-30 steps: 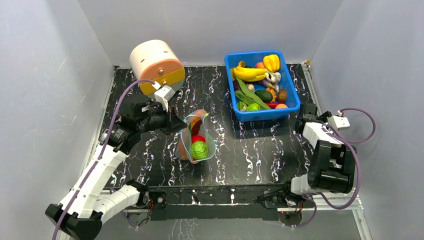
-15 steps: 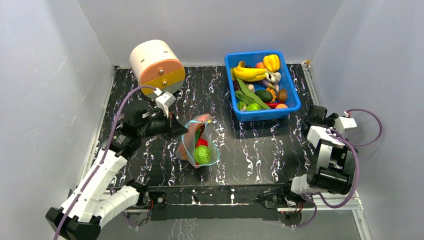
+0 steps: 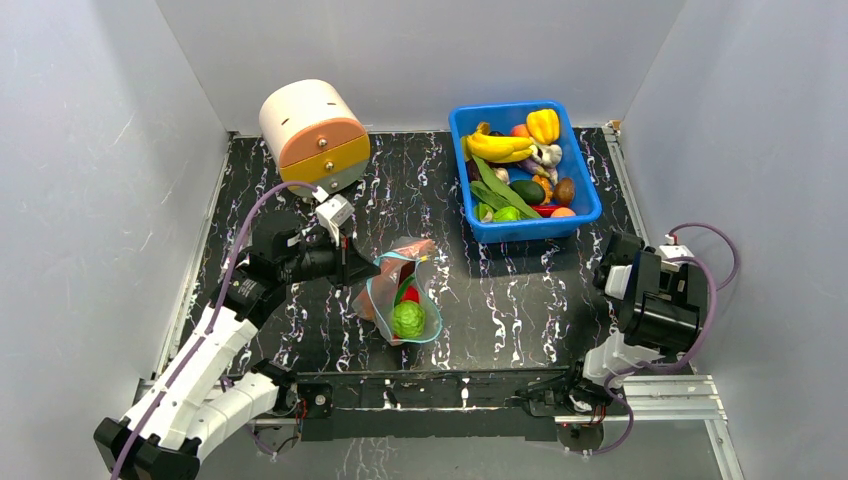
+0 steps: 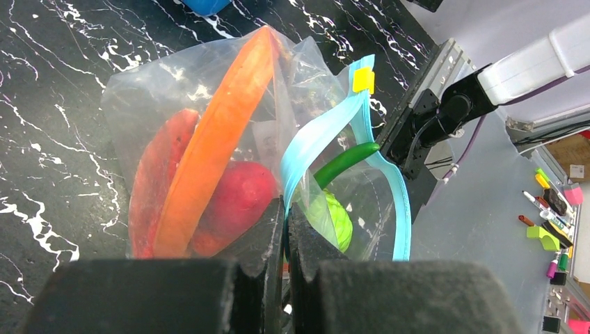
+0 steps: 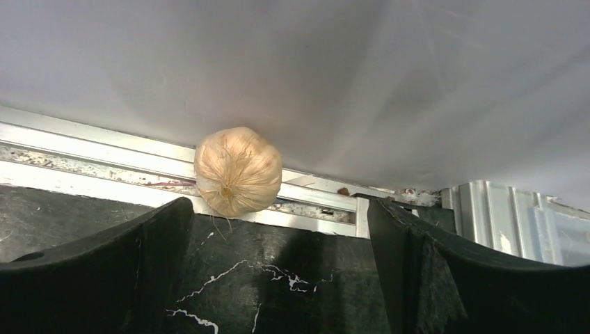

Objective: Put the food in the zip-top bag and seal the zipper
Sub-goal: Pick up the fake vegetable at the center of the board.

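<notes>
From above, the filled bag lies on the worktop, its edge pinched by the left pincer. Up close, the jaws clamp the gaping blue zipper; picking up the garlic bulb with the right pincer likely comes next. The right pincer stands spread, empty.

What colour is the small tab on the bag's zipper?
Yellow: the small tab sits on the light-blue zipper. Left wrist view shows it best.

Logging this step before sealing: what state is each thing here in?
zip-top bag: mouth open, food inside
zipper: unsealed, strips apart
left gripper: shut on the zip-top bag's mouth edge
right gripper: open, empty
blue bin: heaped with more food
garlic bulb: loose by the metal rail
</notes>
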`<state>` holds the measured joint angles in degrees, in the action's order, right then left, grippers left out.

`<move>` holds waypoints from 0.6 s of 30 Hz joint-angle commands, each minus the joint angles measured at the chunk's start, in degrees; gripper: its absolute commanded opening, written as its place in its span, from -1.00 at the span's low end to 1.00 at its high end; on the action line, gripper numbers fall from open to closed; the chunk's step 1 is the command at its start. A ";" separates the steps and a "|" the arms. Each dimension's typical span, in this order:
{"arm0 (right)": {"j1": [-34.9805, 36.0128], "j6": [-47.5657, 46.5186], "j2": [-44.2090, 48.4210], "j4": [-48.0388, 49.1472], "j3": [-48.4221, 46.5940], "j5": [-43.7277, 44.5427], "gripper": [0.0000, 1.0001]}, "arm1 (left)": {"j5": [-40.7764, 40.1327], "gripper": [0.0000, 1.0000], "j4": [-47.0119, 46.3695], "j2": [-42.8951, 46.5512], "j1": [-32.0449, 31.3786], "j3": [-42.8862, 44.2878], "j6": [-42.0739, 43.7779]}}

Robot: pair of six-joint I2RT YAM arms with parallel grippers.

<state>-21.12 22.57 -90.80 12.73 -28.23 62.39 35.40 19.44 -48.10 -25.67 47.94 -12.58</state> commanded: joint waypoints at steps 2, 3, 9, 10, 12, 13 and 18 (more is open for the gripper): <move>-0.67 -5.12 -0.32 16.45 3.84 0.03 0.95 | 1.26 -1.00 0.00 0.37 -0.67 1.99 2.42; -0.83 -5.51 -0.76 17.83 4.11 -0.34 0.94 | 1.13 -1.00 0.33 0.16 -0.98 2.32 2.61; -0.98 -7.46 -5.92 19.90 1.74 -1.19 0.85 | 0.62 -1.00 0.07 0.15 -1.57 2.01 2.60; -1.14 -7.69 -6.92 20.03 1.13 -1.05 0.85 | 0.44 -1.00 0.00 0.24 -1.55 1.87 2.64; -1.32 -7.88 -8.17 20.00 0.17 -1.05 0.84 | 0.13 -1.00 -0.15 0.32 -1.57 1.49 2.73; -1.42 -7.93 -8.49 20.30 0.03 -1.19 0.82 | 0.05 -1.00 -0.37 0.29 -1.56 1.27 2.73; -2.69 -7.66 -8.60 20.53 0.09 -4.06 0.73 | 0.29 -1.00 -1.12 -0.29 -1.58 0.84 2.26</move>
<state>-22.65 15.42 -98.63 31.86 -27.24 61.04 35.16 19.66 -48.31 -27.03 48.12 -10.85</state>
